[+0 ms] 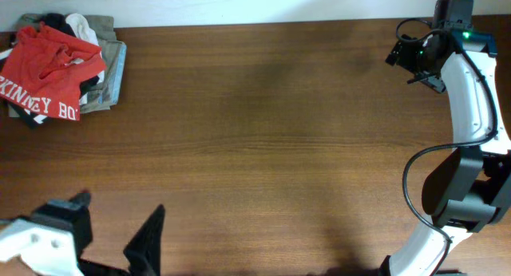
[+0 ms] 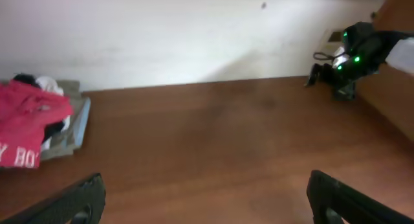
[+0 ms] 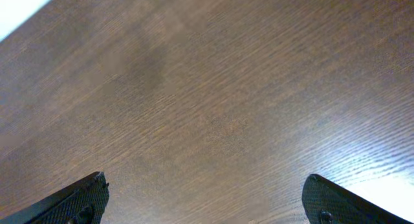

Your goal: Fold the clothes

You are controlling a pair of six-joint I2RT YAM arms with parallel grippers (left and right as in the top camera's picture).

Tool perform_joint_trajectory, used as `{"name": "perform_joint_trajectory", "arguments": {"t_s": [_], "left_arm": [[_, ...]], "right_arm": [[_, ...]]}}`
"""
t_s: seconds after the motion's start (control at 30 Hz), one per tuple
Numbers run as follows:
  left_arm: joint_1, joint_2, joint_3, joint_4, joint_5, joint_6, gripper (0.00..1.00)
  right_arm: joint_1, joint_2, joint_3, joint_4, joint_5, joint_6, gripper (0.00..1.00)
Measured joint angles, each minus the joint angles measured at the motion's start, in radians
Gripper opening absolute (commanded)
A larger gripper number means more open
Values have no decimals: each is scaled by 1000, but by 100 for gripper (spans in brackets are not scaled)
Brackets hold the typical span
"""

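The red-orange T-shirt [image 1: 48, 69] lies crumpled on top of a pile of clothes at the table's far left corner, with white block lettering along its near edge. It also shows in the left wrist view [image 2: 26, 117]. My left gripper [image 1: 116, 220] is open and empty above the table's near left edge, far from the shirt; its fingers [image 2: 207, 201] frame bare wood. My right gripper [image 1: 411, 69] is open and empty at the far right of the table; its fingers [image 3: 204, 201] hover over bare wood.
Under the shirt lie folded khaki garments [image 1: 114, 59] and bits of black and white cloth [image 1: 80, 25]. The brown wooden table [image 1: 263, 140] ends at a white wall at the back. The right arm [image 2: 354, 52] shows in the left wrist view.
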Motion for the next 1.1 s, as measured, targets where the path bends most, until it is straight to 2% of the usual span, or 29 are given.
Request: {"name": "perform_joint_trajectory", "arguments": {"t_s": [0.03,0.1,0.17,0.23,0.3,0.37,0.43,0.5,0.63,0.77,1.1], "left_arm": [[-70,-26,-88,185,4,-25,99],[-193,-97,-282,420,-37,-76,99],[-292,-207,-537,555,-179,-185,99],[-384,-373,-914,773,-392,-356,99],[-427,-547,-1274,1069,-535,-425,99],[-428,-700,-1570,1292,-587,-445,99],[-428,-782,-1757,1415,-608,-450,99],[-428,-808,-1839,1476,-665,-453,99],[-412,-809,-1926,1456,-712,-425,99],[-390,-810,-1926,1456,-691,-340,99],[-390,-810,-1926,1456,-687,-327,99]], "right_arm": [[0,0,0,-2,0,0,99],[0,0,0,0,0,0,99],[0,0,0,2,0,0,99],[0,0,0,-3,-2,0,99],[0,0,1,2,0,0,99],[0,0,1,0,0,0,99],[0,0,1,1,0,0,99],[0,0,1,-1,0,0,99],[0,0,1,-1,0,0,99],[0,0,1,-1,0,0,99],[0,0,1,-1,0,0,98]]}}
